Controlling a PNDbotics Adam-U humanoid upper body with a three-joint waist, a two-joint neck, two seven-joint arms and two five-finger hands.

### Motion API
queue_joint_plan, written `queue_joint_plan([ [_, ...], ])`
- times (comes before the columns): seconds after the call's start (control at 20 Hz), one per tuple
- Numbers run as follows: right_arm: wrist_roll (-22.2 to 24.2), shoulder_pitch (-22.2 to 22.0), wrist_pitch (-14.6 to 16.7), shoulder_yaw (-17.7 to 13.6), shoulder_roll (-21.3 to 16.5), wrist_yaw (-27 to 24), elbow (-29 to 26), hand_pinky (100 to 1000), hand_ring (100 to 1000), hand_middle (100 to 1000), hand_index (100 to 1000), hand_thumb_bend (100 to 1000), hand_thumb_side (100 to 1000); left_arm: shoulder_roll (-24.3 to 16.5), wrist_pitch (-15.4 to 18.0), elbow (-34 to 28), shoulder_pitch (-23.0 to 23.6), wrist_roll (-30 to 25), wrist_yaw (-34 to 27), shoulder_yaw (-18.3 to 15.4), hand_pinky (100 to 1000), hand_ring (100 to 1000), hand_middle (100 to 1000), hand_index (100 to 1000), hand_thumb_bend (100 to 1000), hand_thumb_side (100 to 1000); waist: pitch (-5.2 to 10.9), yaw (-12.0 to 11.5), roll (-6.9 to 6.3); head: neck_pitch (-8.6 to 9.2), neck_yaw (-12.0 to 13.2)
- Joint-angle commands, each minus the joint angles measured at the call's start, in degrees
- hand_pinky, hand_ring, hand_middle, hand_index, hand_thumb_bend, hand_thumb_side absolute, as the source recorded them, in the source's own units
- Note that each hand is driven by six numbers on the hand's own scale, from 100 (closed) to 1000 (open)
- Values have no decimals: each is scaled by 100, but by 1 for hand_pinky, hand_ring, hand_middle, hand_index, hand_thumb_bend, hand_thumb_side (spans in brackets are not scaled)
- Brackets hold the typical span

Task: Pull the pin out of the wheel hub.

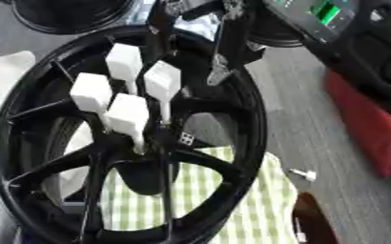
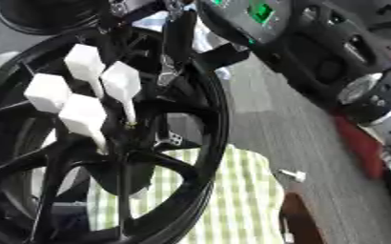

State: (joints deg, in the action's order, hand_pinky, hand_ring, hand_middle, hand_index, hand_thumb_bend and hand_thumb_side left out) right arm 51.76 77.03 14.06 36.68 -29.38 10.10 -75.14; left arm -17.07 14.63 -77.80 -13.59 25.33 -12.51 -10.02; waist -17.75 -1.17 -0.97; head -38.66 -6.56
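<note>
Pins (image 1: 125, 114), four white ones with blocky heads and thin stems, stood clustered at the centre of the black wheel hub (image 1: 232, 95), their stems running down into it. We logged one head upper left (image 1: 123, 61), one upper right (image 1: 162, 80), one at far left (image 1: 90, 93) and one nearest the camera. The hub stood tilted, its dark spokes fanning out from the centre to the rim, and filled most of the left eye view. Under and behind it lay a green-and-white checked cloth (image 1: 253, 200) on a grey surface (image 1: 332, 143). A small white piece (image 1: 303, 174) lay on that surface to the right of the rim, apart from the hub. A red object (image 1: 370, 119) sat at the right edge.

We noted the robot's right arm (image 2: 315, 43), black with a green light, coming in from the upper right. Its right hand (image 1: 218, 66) showed only as dark and silver parts hanging over the hub's upper rim, just beside the upper-right pin head; we could not tell whether its fingers were spread or closed, nor whether it touched a pin.
</note>
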Motion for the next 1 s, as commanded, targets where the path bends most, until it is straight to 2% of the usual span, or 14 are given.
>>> queue_joint_plan([
  [0.05,21,77,54,-130,-18,55,64,819,728,708,755,560,110,-75,10,-122,-58,-19,-10,6,758,786,685,808,884,622,74,-24,-22,74,-31],
  [1.0,21,2,-46,-429,108,146,355,809,714,699,749,577,117,-13,1,-149,-158,-62,-17,44,758,788,686,808,885,622,-30,-143,-61,81,-89],
])
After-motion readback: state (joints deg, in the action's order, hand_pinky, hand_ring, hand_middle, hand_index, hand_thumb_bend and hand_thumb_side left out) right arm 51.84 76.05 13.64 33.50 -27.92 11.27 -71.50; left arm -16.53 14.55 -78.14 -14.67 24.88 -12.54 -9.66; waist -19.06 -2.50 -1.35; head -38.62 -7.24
